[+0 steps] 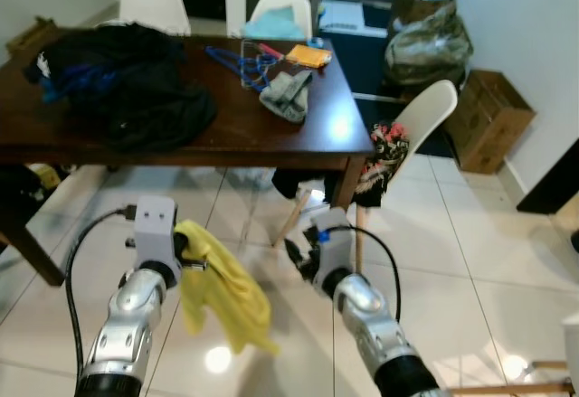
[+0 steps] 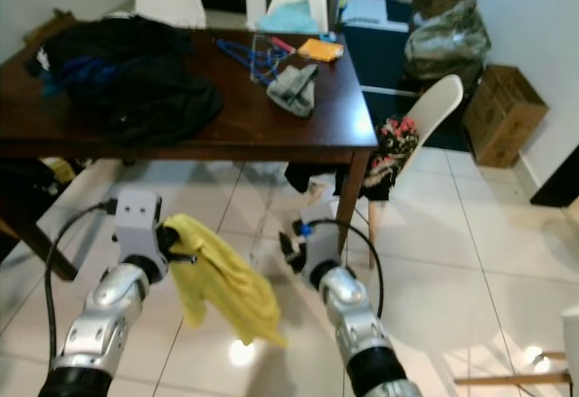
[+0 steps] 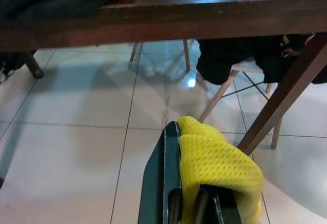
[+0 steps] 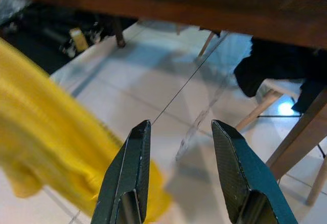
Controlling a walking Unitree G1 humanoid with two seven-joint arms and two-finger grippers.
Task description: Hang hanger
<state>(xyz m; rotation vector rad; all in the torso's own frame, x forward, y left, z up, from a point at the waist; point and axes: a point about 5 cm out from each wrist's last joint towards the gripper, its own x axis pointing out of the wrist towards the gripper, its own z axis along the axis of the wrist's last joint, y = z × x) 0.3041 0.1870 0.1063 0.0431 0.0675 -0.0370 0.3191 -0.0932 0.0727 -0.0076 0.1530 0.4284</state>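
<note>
My left gripper (image 1: 187,250) is shut on a yellow mesh garment (image 1: 226,293) that hangs down from it over the floor tiles; the garment wraps one finger (image 3: 172,183). A faint clear streak (image 4: 198,128) marks the floor tiles, apart from the garment. To the right of the garment my right gripper (image 4: 181,127) is open, with nothing between its fingers. Blue hangers (image 1: 237,61) lie on the dark wooden table (image 1: 226,135) ahead.
On the table are a heap of black clothes (image 1: 127,80), a grey cloth (image 1: 288,94) and an orange item (image 1: 308,55). A white chair (image 1: 430,108) with a floral cloth (image 1: 384,148) stands at the table's right corner. A cardboard box (image 1: 488,117) sits by the right wall.
</note>
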